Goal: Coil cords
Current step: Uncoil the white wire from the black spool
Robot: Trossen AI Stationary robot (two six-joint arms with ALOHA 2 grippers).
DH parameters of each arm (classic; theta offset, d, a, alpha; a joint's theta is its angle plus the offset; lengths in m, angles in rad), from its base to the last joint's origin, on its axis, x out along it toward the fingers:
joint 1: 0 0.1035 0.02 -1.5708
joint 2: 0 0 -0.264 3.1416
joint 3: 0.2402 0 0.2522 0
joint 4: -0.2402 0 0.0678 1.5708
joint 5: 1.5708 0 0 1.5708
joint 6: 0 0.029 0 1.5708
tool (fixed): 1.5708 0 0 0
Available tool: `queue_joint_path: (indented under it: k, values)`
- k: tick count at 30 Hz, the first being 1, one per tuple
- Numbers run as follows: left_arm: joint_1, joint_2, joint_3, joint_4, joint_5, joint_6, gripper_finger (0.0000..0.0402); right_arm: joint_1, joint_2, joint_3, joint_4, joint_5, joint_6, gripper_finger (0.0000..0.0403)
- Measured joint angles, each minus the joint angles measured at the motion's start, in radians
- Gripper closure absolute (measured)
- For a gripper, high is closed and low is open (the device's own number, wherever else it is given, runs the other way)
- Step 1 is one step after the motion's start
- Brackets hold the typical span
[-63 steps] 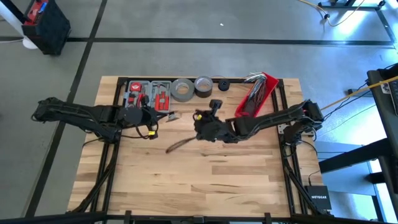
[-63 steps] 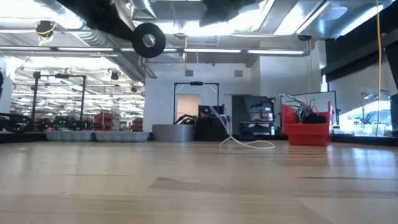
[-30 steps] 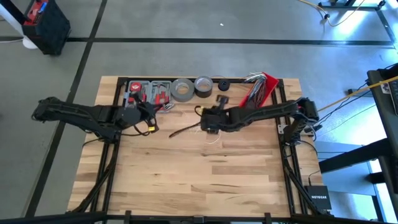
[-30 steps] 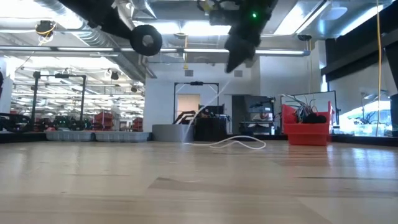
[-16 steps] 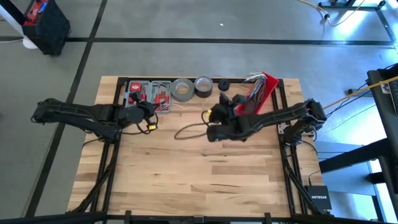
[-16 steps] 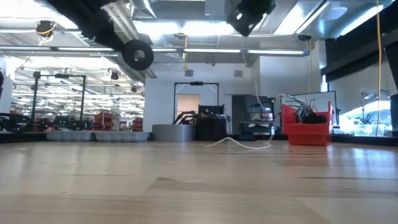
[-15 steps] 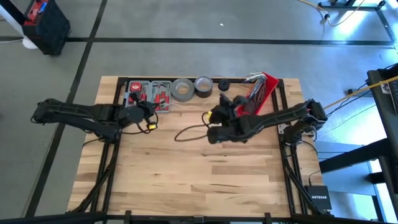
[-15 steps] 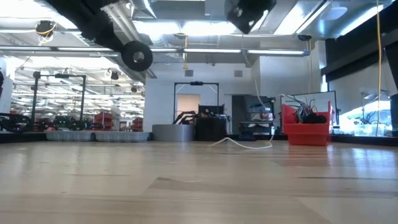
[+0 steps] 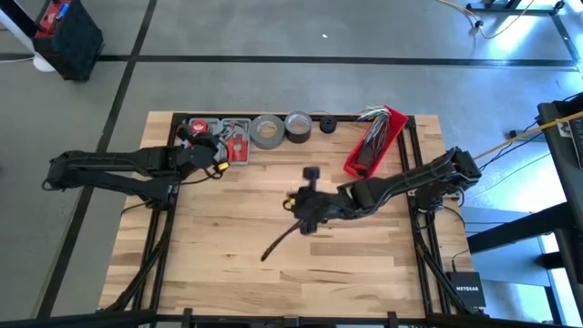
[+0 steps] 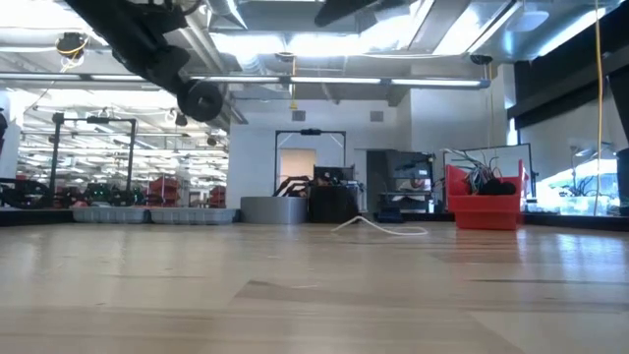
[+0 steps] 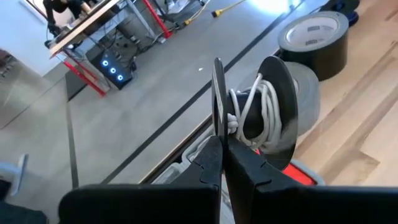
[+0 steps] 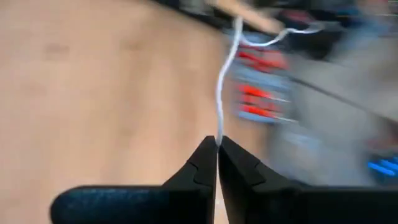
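The pale wooden counter carries the same row along its far edge as before: the red tool tray, the grey tape roll, the smaller dark tape roll and the red bin.

The right arm has swung back from beside the bin toward the counter's middle. Its claw is closed on the thin white cord, which curves slackly away from the fingertips.

The left arm has drawn back toward the tool tray. Its claw is clamped shut on the rim of a small black round spool with white cord wound around its core; in the low view the spool hangs lower and farther left than half a second ago.

A loose loop of white cord lies on the counter to the left of the bin.
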Motion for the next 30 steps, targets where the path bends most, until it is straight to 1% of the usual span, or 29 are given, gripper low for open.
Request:
queue_joint_path:
  k: [2,3,5,7,11,14,17,19,21,24,26,28,30]
  values:
    - [0.003,0.0,0.0,0.002,0.0,0.0,0.04,-0.008,0.003,0.0,-0.003,-0.146,-0.001,0.0387]
    - [0.003,0.0,0.0,0.003,0.0,0.0,0.04,-0.014,0.009,0.0,-0.002,-0.19,0.001,0.0387]
    - [0.003,0.0,0.0,0.003,0.0,0.0,0.04,-0.017,0.021,0.0,-0.005,-0.224,0.027,0.0387]
    - [0.003,0.0,0.0,0.003,0.0,0.0,0.04,-0.023,0.043,0.0,-0.006,-0.198,0.038,0.0387]
    - [-0.001,0.0,0.0,0.003,0.0,0.0,0.04,-0.035,0.074,0.0,-0.001,-0.051,0.052,0.0384]
    - [-0.006,0.0,0.0,0.002,0.0,0.005,0.04,-0.051,0.078,0.0,-0.027,0.006,0.085,0.0366]
    - [-0.005,0.0,0.0,0.003,0.0,0.005,0.04,-0.057,0.078,0.0,-0.045,0.026,0.107,0.0331]
    - [-0.005,0.0,0.0,0.003,0.0,0.005,0.04,-0.056,0.078,0.0,-0.057,0.019,0.11,0.0302]
    - [-0.005,0.0,0.0,0.002,0.0,0.003,0.04,-0.054,0.078,0.0,-0.089,-0.018,0.112,0.0274]
    - [-0.005,0.0,0.0,-0.001,0.016,0.002,0.04,-0.041,0.071,-0.001,-0.199,-0.067,0.13,0.0242]
    - [-0.005,0.0,0.0,0.002,0.05,0.016,0.04,-0.038,0.057,-0.001,-0.254,-0.06,0.16,0.023]
    - [-0.005,-0.002,0.0,0.024,0.111,0.039,0.04,-0.038,0.048,-0.001,-0.249,-0.022,0.18,0.0225]
    - [-0.008,-0.002,0.0,0.061,0.184,0.07,0.04,-0.044,0.048,-0.001,-0.226,0.014,0.166,0.0224]
